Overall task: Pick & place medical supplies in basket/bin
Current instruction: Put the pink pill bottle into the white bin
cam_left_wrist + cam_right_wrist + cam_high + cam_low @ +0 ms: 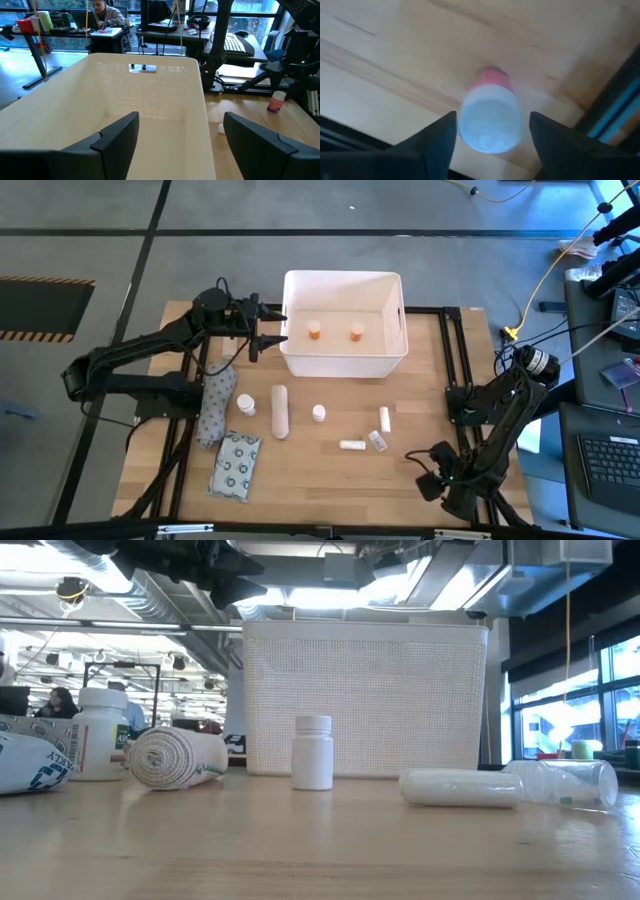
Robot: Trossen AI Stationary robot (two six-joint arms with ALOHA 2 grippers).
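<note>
Presently, left gripper (268, 323) hangs at upper centre-left of the high view, fingers spread and empty, at the left rim of the bin (345, 280); two white-capped orange bottles stand inside. Packet (236, 466), roll (279, 411), small bottles and tubes rest loose on the table (330, 490) mid-frame. Lower right, right gripper (492, 132) straddles a white-capped bottle (490, 117), fingers (435, 142) apart on either side, contact not discernible. Judgement: bottle is light, rigid, smooth plastic and may slip or roll; grip across the body, below the cap.
</note>
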